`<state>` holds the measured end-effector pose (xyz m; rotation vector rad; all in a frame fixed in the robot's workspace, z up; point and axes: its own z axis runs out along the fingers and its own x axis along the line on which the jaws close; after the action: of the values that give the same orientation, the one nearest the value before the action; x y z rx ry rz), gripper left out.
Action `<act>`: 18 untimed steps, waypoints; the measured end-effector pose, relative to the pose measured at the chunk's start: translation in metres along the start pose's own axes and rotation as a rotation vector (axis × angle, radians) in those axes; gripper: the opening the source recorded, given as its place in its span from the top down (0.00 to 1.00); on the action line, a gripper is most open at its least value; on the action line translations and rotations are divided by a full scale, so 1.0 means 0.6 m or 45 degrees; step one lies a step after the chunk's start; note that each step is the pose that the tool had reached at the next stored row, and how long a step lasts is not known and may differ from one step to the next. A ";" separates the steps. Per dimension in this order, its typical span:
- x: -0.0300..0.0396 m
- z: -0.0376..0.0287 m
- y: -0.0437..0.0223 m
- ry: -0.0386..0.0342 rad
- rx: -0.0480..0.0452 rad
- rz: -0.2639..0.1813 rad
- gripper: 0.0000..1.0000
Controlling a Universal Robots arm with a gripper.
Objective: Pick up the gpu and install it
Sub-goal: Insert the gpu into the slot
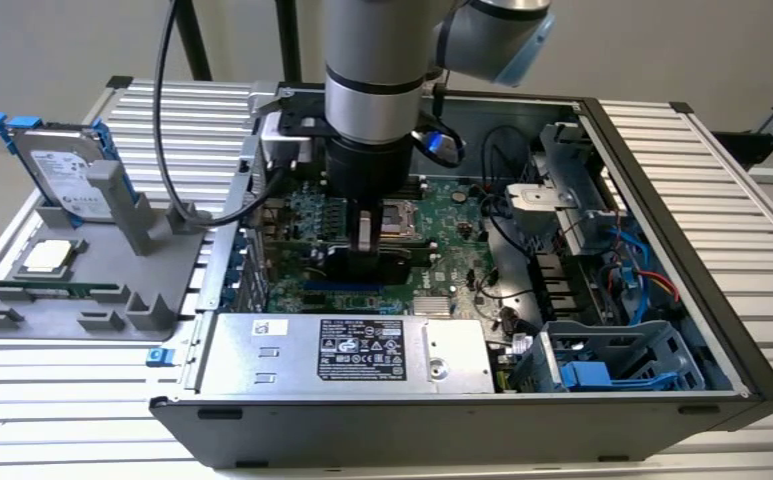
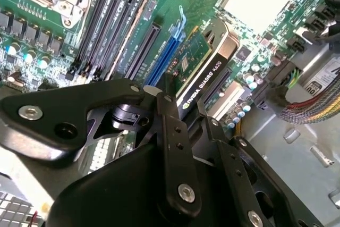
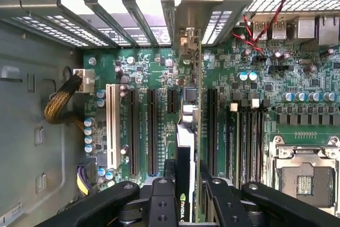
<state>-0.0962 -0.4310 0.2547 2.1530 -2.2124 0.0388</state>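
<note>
The gpu (image 2: 204, 70) is a green card with a black shroud, standing on edge over the motherboard (image 1: 456, 270) inside the open computer case. My gripper (image 2: 183, 102) is shut on its upper edge, one finger on each face. In the first wrist view the gpu (image 3: 186, 131) runs edge-on along an expansion slot between two black slots, and its silver bracket (image 3: 188, 38) reaches the rear slot openings. From outside, my gripper (image 1: 359, 250) hangs low over the board's middle with the gpu (image 1: 365, 230) as a slim blade. I cannot tell whether the card is seated in the slot.
A blue slot (image 2: 164, 51) and black memory slots lie beside the card, with the CPU socket (image 3: 303, 179) further along. The power supply (image 1: 346, 350) and blue drive cage (image 1: 600, 370) line the case front. A grey fixture (image 1: 79, 300) outside holds a hard drive (image 1: 66, 175).
</note>
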 end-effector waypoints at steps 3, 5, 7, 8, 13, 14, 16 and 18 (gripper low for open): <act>0.000 0.002 0.001 0.0000 0.000 0.000 1.00; -0.001 0.004 0.001 0.0002 0.000 0.000 1.00; -0.002 0.005 0.001 0.0004 0.000 0.000 1.00; -0.002 0.005 0.001 0.0002 0.000 0.000 1.00; -0.003 0.005 0.003 -0.0003 0.000 0.000 1.00; -0.003 0.005 0.003 -0.0002 0.000 0.000 1.00; -0.003 0.005 0.004 0.0000 0.000 0.000 1.00; -0.003 0.005 0.004 -0.0001 0.000 0.000 1.00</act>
<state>-0.0984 -0.4294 0.2514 2.1531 -2.2124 0.0388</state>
